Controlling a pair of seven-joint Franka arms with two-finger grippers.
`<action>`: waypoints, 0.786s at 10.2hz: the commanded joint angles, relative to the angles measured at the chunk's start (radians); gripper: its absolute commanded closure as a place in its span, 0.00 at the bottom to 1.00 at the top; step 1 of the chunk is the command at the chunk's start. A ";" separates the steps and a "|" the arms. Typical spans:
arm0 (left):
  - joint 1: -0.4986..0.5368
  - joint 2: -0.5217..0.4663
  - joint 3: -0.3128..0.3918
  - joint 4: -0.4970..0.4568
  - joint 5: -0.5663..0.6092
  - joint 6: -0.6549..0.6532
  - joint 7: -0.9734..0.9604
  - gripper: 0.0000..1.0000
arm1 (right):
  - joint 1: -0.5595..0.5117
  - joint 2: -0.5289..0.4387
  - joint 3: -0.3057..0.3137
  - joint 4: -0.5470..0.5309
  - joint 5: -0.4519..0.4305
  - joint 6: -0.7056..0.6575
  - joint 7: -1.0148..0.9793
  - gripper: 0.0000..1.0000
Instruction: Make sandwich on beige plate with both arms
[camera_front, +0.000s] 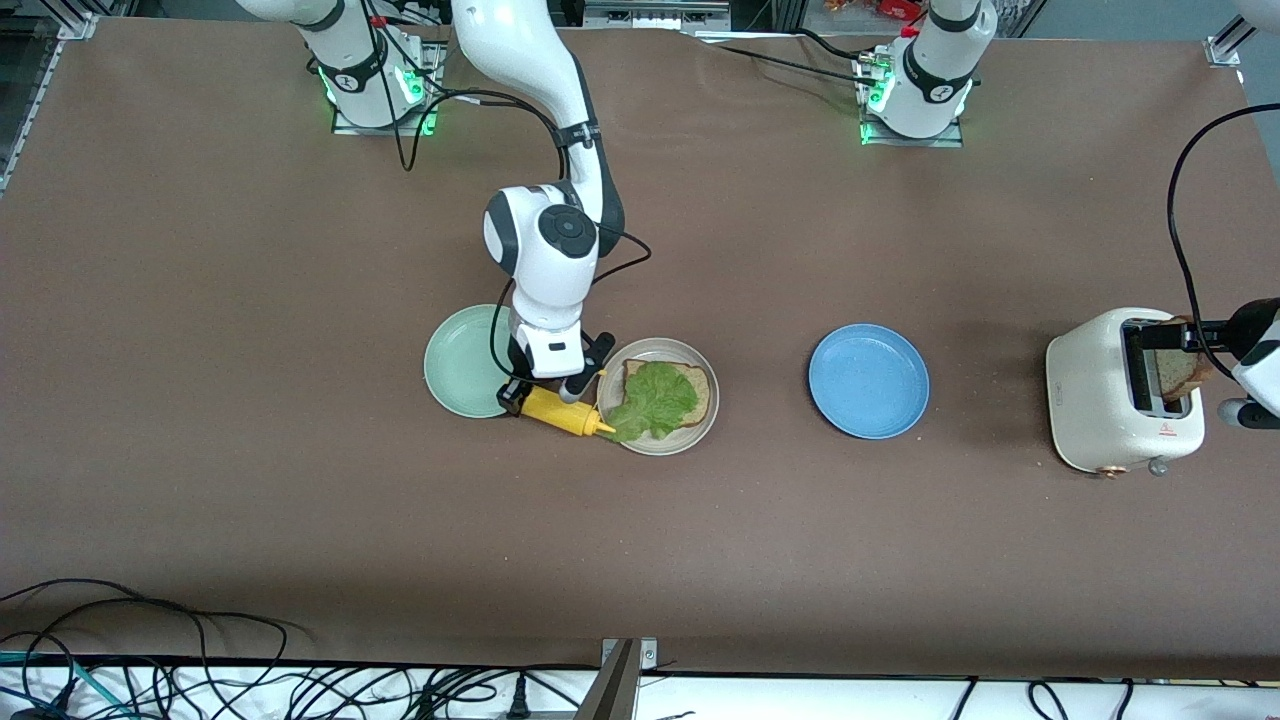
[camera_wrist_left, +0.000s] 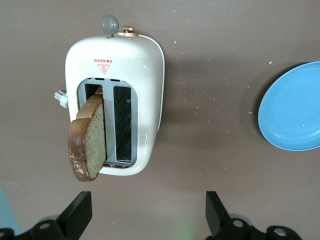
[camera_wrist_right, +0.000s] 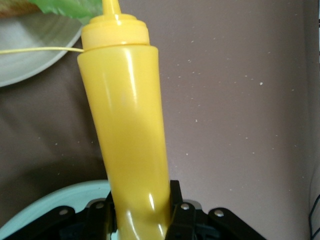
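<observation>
Presumably tilted so mustard lands on the sandwich: yellow squeeze bottle (camera_wrist_right: 129, 135) clamped at its base by right gripper (camera_front: 541, 386), nozzle over lettuce (camera_front: 655, 398) and 1 bread slice (camera_front: 694, 389) on beige plate (camera_front: 657, 444); left gripper (camera_wrist_left: 145, 212) spread wide, empty, above toaster (camera_wrist_left: 120, 100) holding slice (camera_wrist_left: 89, 142).

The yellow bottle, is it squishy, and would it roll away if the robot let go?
Probably squishy: in the right wrist view the yellow bottle looks slightly pinched where the right gripper fingers clamp its base. Its glossy surface may be a bit slippery. Being round and held tilted over the beige plate, it would likely roll if dropped on the table.
</observation>
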 joint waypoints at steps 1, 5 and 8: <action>-0.004 -0.011 0.000 -0.013 0.029 0.006 0.007 0.00 | 0.004 0.025 -0.019 0.031 -0.032 -0.006 0.034 1.00; -0.004 -0.011 0.000 -0.013 0.027 0.006 0.006 0.00 | -0.011 -0.100 -0.090 0.028 0.006 -0.102 -0.112 1.00; -0.004 -0.011 0.000 -0.013 0.027 0.006 0.006 0.00 | -0.039 -0.345 -0.180 -0.101 0.090 -0.178 -0.466 1.00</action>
